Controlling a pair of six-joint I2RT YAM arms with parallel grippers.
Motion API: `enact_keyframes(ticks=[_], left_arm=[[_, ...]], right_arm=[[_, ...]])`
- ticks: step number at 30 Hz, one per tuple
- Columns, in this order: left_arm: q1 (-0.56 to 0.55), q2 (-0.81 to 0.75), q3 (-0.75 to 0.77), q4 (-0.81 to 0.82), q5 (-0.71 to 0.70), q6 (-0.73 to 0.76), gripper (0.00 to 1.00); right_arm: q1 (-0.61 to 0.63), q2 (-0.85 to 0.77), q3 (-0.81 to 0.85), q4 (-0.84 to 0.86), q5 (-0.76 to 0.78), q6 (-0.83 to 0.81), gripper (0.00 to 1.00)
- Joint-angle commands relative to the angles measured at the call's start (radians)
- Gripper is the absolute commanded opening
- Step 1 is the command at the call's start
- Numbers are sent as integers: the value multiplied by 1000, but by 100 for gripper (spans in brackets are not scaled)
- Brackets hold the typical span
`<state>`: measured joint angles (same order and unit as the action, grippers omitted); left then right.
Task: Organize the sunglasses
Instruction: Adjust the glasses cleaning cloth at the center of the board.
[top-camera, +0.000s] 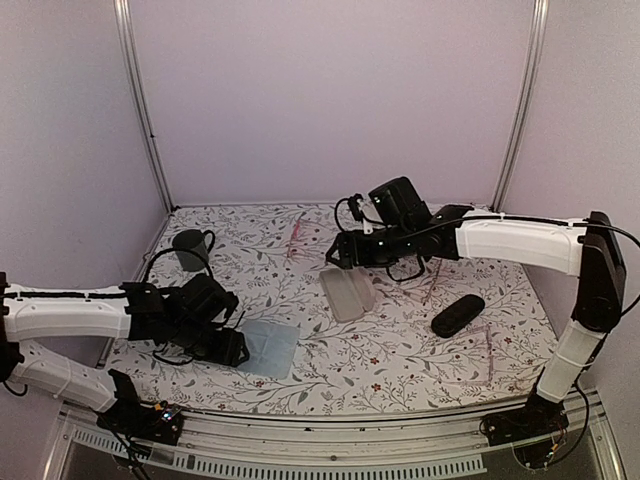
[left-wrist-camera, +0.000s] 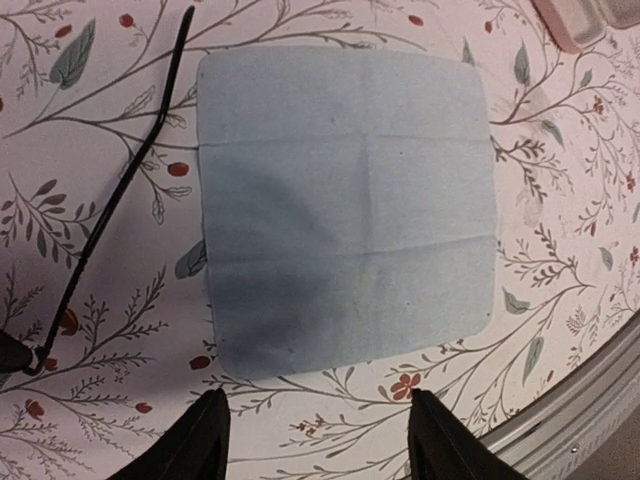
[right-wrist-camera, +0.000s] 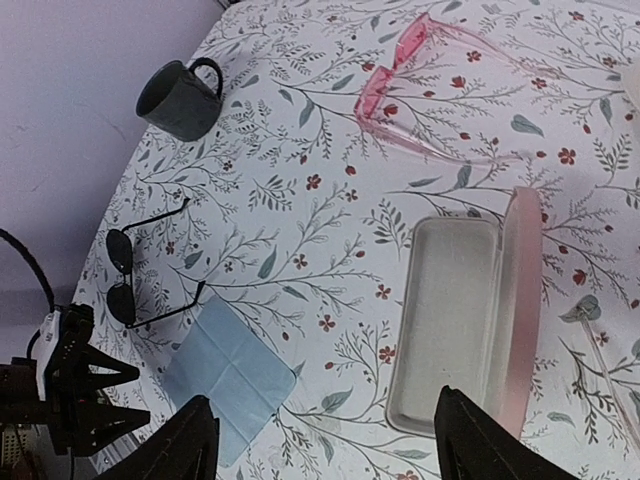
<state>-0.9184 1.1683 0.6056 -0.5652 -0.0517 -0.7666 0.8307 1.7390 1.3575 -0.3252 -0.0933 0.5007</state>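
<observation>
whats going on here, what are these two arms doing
Nothing is held right now. The left hand hovers open at the near edge of a blue cloth. The black sunglasses lie beside the cloth on the table, arms unfolded. The right hand is open over a pink case, which lies open and empty. The pink glasses, a dark mug and a black case sit elsewhere on the table.

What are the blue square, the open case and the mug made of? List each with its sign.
Blue square: soft cloth, probably microfibre; matte, with fold creases.
Open case: likely hard plastic, pale pink, smooth, slightly glossy rim; lining unclear.
Mug: looks ceramic, dark matte glaze; thick wall and handle.
</observation>
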Motion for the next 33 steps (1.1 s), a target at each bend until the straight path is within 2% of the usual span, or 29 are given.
enact_keyframes(ticks=[1, 7, 14, 17, 21, 33], left_arm=[[-7, 38, 68, -85, 0, 16, 62], [-7, 33, 29, -83, -81, -92, 55], [-8, -53, -58, 35, -44, -175, 51], [-8, -61, -93, 62, -22, -193, 47], [-9, -72, -132, 97, -17, -201, 46], [-9, -17, -183, 193, -68, -233, 37]], right_arm=[[12, 61, 24, 105, -86, -76, 76], [66, 55, -62, 208, -64, -7, 74], [126, 9, -86, 193, -49, 65, 73], [154, -20, -106, 176, -27, 80, 73], [175, -60, -151, 136, -10, 126, 73], [231, -161, -293, 134, 33, 215, 72]])
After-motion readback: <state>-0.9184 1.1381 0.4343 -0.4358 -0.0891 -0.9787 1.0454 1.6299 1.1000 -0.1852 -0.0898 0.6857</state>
